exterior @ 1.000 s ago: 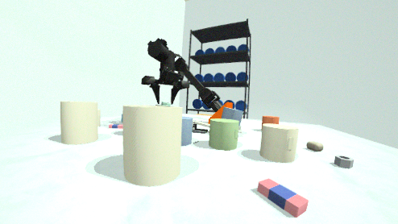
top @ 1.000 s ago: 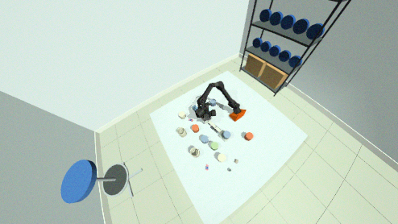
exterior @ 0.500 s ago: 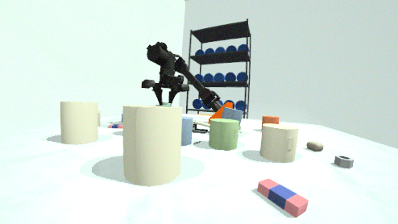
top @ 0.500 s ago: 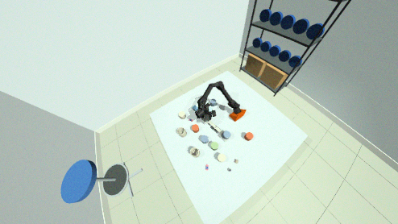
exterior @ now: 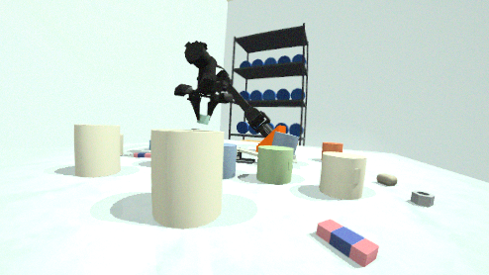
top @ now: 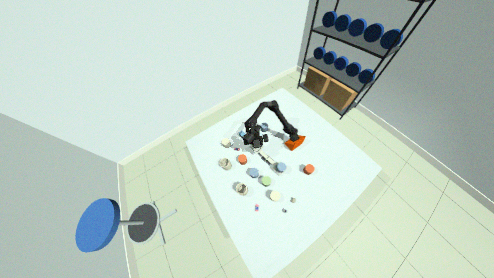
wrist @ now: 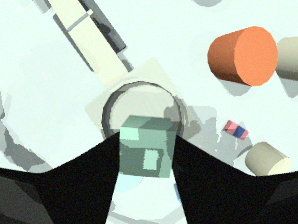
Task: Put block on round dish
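Note:
My gripper is shut on a pale green block, holding it between the fingertips, raised above the table. In the wrist view the block overlaps the near side of the round, dark-rimmed end of the balance. That end has no cup on it. A blue-grey cup stands at the balance's far end and looks tilted in the exterior view. A pale bluish patch shows below the block in the wrist view, largely hidden by the fingers; I cannot tell if it is the dish.
An orange-red cup stands beside the balance. A green cup, another red cup and several cream cups stand around. A pink-and-blue bar, a hex nut and a stone lie farther out.

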Robot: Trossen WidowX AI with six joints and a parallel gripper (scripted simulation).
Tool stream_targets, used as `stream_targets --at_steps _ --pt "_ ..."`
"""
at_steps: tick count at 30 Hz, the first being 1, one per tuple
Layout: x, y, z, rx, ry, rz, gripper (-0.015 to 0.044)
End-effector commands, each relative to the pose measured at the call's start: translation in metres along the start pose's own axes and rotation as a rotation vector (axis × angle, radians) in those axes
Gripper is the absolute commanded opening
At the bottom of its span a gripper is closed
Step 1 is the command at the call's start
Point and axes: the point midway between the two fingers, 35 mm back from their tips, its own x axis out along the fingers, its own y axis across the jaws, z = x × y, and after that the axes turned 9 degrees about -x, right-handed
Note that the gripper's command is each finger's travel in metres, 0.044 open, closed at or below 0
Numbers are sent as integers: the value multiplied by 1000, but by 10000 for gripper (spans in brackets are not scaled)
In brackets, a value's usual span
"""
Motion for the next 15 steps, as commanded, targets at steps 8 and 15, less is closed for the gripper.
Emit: stream_targets --at_steps 8,15 --pt "-56 2 -1 -53 -30 -45 0" --pt "-40 5 -24 -38 -31 -31 0"
